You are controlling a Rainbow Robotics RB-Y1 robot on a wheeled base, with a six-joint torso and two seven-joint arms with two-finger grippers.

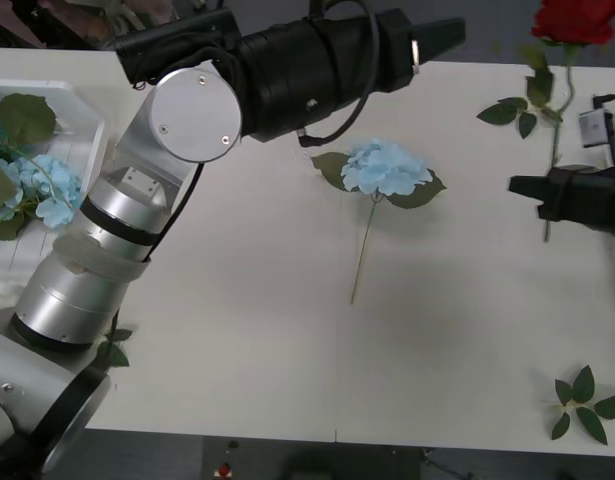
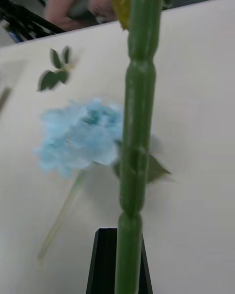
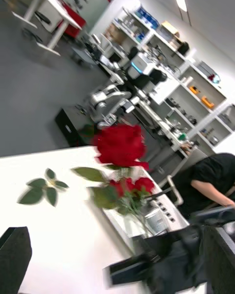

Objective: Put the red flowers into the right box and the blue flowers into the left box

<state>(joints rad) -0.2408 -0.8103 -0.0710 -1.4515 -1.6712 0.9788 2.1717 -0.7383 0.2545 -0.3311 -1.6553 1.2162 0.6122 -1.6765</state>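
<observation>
Right pincer (image 1: 543, 197) clamps rose (image 1: 575, 20) by stem, bloom upright above counter (image 1: 247, 330) at right edge. Left pincer (image 1: 437, 38) moving high over far side, fingers apart, empty. One blue flower (image 1: 387, 166) lies mid-counter; others already in left box (image 1: 72, 100). Risk: thin stem pivots or slips in grip, rose tips, misses right box.
</observation>
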